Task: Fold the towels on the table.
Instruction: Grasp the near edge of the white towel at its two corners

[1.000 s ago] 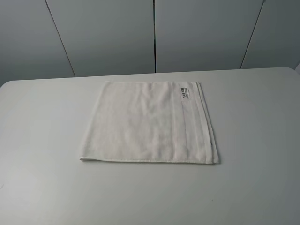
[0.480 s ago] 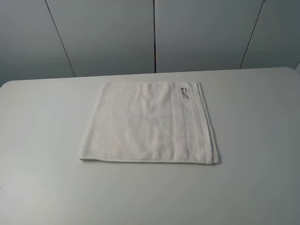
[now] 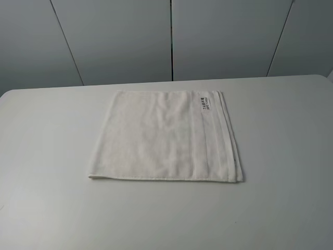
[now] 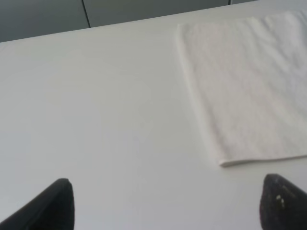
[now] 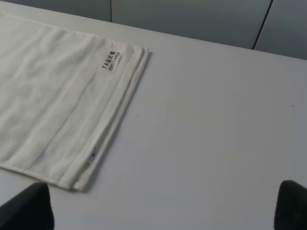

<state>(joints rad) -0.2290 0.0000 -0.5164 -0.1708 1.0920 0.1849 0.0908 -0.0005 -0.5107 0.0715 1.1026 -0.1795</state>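
The white towel (image 3: 164, 136) lies flat in a rough square in the middle of the white table (image 3: 47, 156). Its border band and layered edges run along the right side, with the black-printed label (image 3: 205, 102) at the far right corner. The left wrist view shows the towel's near left corner (image 4: 244, 96), with my left gripper (image 4: 168, 206) open over bare table to its left. The right wrist view shows the towel's right edge (image 5: 62, 105) and label (image 5: 111, 61), with my right gripper (image 5: 163, 206) open over bare table. Neither gripper shows in the exterior high view.
Grey wall panels (image 3: 171, 39) stand behind the table's far edge. Bare tabletop surrounds the towel on all sides.
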